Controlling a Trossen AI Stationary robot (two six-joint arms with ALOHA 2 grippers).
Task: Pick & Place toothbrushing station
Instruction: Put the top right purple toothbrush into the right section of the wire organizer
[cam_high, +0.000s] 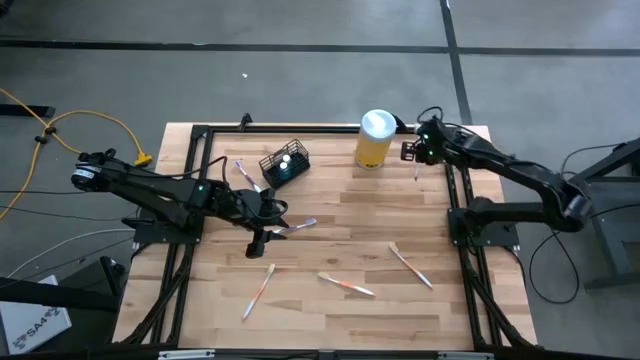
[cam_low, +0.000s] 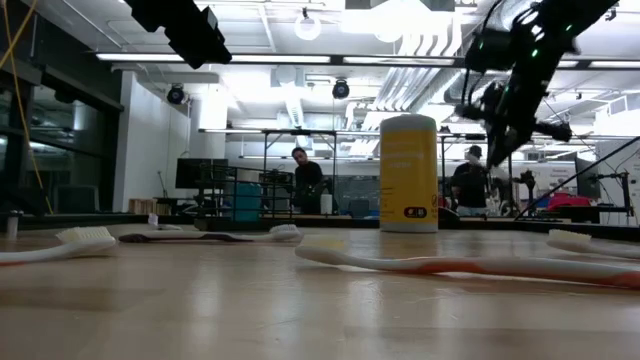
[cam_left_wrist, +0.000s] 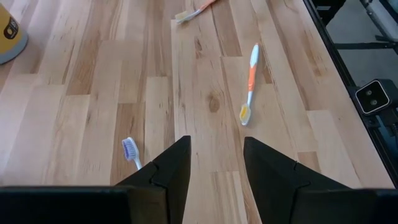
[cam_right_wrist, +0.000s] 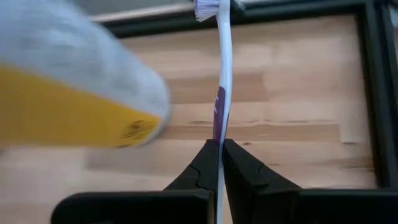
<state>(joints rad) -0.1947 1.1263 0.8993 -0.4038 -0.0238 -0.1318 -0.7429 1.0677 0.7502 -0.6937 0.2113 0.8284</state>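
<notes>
While the right gripper (cam_high: 414, 152) hangs at the far right of the table (cam_high: 330, 240), next to the yellow canister (cam_high: 374, 139), the high view puts the toothbrushing station (cam_high: 285, 163) well off toward the far left. It is a small black wire-mesh box, open-topped and tipped at an angle, with something pale and something teal inside. The left gripper (cam_high: 262, 238) hovers mid-table near a purple-and-white brush (cam_high: 300, 226).

Low view: the station shows at the back of the table, left of the canister. The canister (cam_low: 408, 173) stands upright; the right arm comes down beside it. Loose brushes lie on the near boards.

Left wrist view: fingers (cam_left_wrist: 165, 175) spread, nothing between them, a blue-headed brush (cam_left_wrist: 131, 152) just beside one tip.

Right wrist view: fingers (cam_right_wrist: 200, 171) pinched on a white-and-purple toothbrush (cam_right_wrist: 221, 81), bristles away from the camera, canister (cam_right_wrist: 68, 93) close alongside.

Judgement: the carry to the holder is the step in hand. Lift clear of the canister first, cross to the mesh box, tip the handle down through its open top, release only once it is inside. The tilted, light holder may shift if nudged.
</notes>
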